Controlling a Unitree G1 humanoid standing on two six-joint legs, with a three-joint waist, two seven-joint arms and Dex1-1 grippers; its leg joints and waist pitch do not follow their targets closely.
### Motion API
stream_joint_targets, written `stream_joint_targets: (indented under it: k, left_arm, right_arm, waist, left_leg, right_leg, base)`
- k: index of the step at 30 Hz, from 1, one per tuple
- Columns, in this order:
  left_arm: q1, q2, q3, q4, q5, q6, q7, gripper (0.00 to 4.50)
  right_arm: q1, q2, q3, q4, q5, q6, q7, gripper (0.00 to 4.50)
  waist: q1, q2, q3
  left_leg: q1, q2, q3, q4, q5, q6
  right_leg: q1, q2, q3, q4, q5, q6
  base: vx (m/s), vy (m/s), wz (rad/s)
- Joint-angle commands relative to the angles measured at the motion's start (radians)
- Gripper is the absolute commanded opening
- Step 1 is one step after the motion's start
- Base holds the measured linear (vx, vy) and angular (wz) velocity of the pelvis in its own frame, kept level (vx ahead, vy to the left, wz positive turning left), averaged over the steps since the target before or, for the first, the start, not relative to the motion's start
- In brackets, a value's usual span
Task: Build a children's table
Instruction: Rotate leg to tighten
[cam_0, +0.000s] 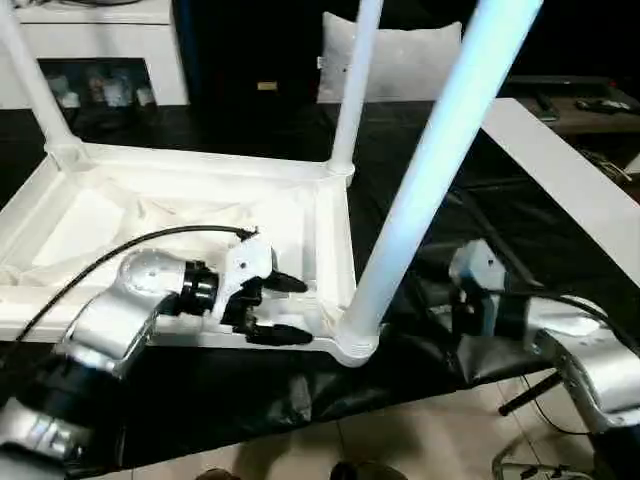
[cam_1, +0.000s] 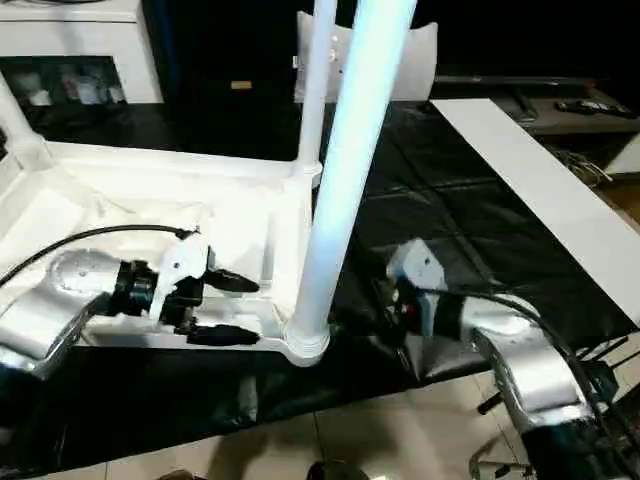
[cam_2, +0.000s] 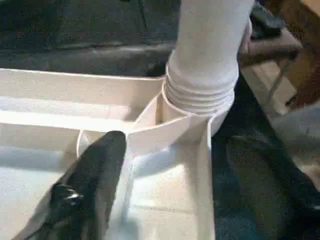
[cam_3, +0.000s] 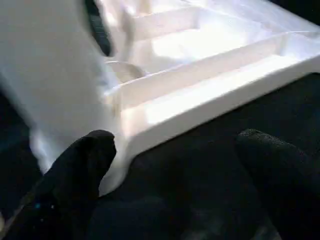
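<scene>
Upside down on the black cloth (cam_0: 300, 390) lies the top (cam_0: 150, 215), ribbed underside up, with three legs standing in its corner sockets: a near leg (cam_0: 420, 190), a far leg (cam_0: 352, 90) and one at the far left corner (cam_0: 35, 85). The left gripper (cam_0: 280, 308) hangs over the top's near edge beside the near leg, fingers spread and holding nothing. The right gripper (cam_3: 180, 165) sits low over the cloth just right of that corner, fingers wide apart and empty.
</scene>
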Motion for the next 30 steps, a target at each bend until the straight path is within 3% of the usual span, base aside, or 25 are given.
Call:
stream_joint_targets:
  k: [1,6,7,10,11,18,24,30]
  left_arm:
    - [-0.032,0.001,-0.045,0.045,0.042,-0.057,-0.04,3.45]
    - [-0.047,-0.012,-0.064,0.078,0.063,-0.091,-0.065,2.98]
    - [-0.05,-0.014,-0.074,0.08,0.069,-0.091,-0.071,2.89]
    - [-0.048,-0.014,-0.08,0.07,0.068,-0.084,-0.077,2.66]
    - [-0.044,-0.016,-0.087,0.06,0.073,-0.081,-0.074,2.66]
    - [-0.03,-0.036,-0.105,0.053,0.109,-0.082,-0.046,2.03]
    - [-0.053,-0.05,-0.121,0.104,0.139,-0.098,-0.047,1.59]
    - [-0.059,-0.032,-0.132,0.111,0.164,-0.103,-0.053,1.09]
  right_arm:
    - [0.014,-0.029,0.004,-0.044,0.025,0.027,0.03,4.5]
    - [0.027,-0.041,0.006,-0.067,0.029,0.046,0.047,4.5]
    - [0.034,-0.048,0.006,-0.076,0.03,0.054,0.052,4.5]
    - [0.044,-0.059,0.005,-0.089,0.035,0.063,0.058,4.5]
    - [0.052,-0.065,0.003,-0.101,0.038,0.068,0.054,4.5]
    - [0.086,-0.062,-0.007,-0.142,0.04,0.084,0.038,4.5]
    - [0.091,-0.059,-0.001,-0.151,0.048,0.092,0.027,4.5]
    - [0.091,-0.055,-0.003,-0.154,0.044,0.091,0.018,4.5]
  waist:
    - [0.005,0.014,-0.072]
    - [0.013,0.015,-0.077]
    - [0.015,0.021,-0.077]
    - [0.018,0.018,-0.076]
    - [0.019,0.021,-0.076]
    - [0.02,0.019,-0.077]
    - [0.018,0.018,-0.077]
    - [0.019,0.02,-0.078]
  left_leg:
    - [-0.001,0.014,-0.001,-0.072,-0.228,0.04]
    - [-0.002,0.016,0.0,-0.069,-0.212,0.03]
    - [0.0,0.017,0.0,-0.07,-0.216,0.028]
    - [0.001,0.018,0.0,-0.071,-0.226,0.025]
    - [0.002,0.018,-0.001,-0.071,-0.23,0.024]
    - [0.0,0.017,-0.002,-0.07,-0.232,0.026]
    - [-0.002,0.014,-0.003,-0.068,-0.229,0.031]
    - [0.0,0.016,-0.003,-0.069,-0.232,0.029]
  right_leg:
    - [0.055,-0.058,0.045,-0.089,-0.412,-0.131]
    - [0.056,-0.062,0.046,-0.085,-0.394,-0.142]
    - [0.055,-0.063,0.047,-0.084,-0.391,-0.148]
    - [0.056,-0.061,0.046,-0.084,-0.387,-0.151]
    - [0.056,-0.062,0.045,-0.085,-0.397,-0.149]
    - [0.057,-0.062,0.044,-0.088,-0.417,-0.138]
    - [0.056,-0.062,0.041,-0.096,-0.47,-0.106]
    - [0.055,-0.061,0.041,-0.093,-0.448,-0.118]
  base:
    - [0.0,0.0,0.0]
    - [0.0,0.0,0.0]
    - [0.0,0.0,0.0]
    - [0.0,0.0,0.0]
    - [0.0,0.0,0.0]
    - [0.0,0.0,0.0]
    - [0.0,0.0,0.0]
    - [0.0,0.0,0.0]
